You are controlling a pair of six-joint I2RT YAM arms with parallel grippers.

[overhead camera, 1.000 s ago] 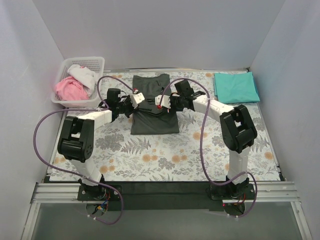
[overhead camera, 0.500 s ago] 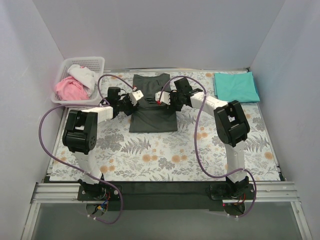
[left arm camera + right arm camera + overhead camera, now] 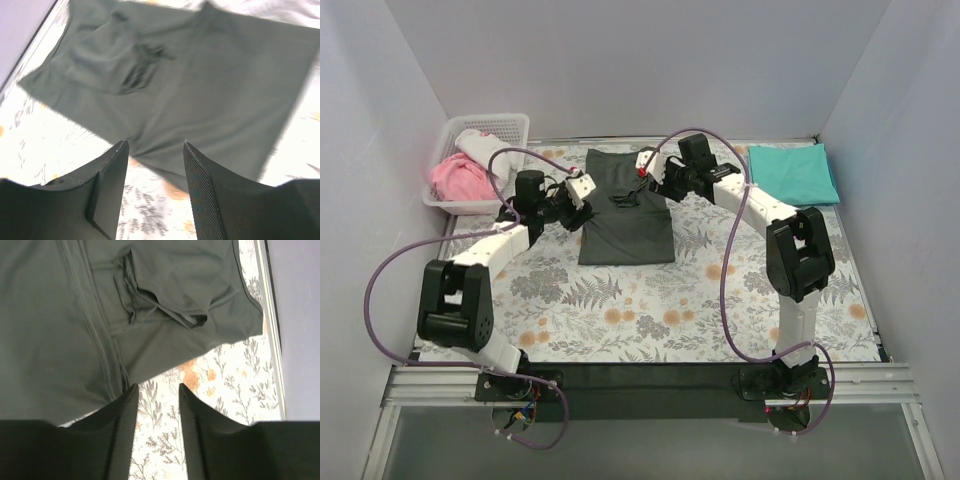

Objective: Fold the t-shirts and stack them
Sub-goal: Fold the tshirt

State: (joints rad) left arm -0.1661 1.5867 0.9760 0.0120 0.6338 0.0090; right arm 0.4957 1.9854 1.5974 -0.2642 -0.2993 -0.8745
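Observation:
The dark charcoal t-shirt (image 3: 626,210) lies flat on the floral sheet, folded into a long narrow shape with its sleeves tucked in. The teal t-shirt (image 3: 793,173) is a folded square at the back right. My left gripper (image 3: 582,190) hovers at the charcoal shirt's left edge, open and empty. In the left wrist view this shirt (image 3: 200,85) spreads just beyond the left gripper (image 3: 154,146). My right gripper (image 3: 642,165) hangs by the middle of the shirt's right edge, open and empty. In the right wrist view the right gripper (image 3: 158,387) is above bare sheet, beside the shirt's (image 3: 65,320) edge.
A white basket (image 3: 512,124) with pink and white cloth stands at the back left. The floral sheet (image 3: 620,300) covers the table between white walls on three sides. Purple cables loop over both arms.
Both grippers have opened and let go of the charcoal shirt. The left one drew upward, the right one toward the back. The shirt settled flat.

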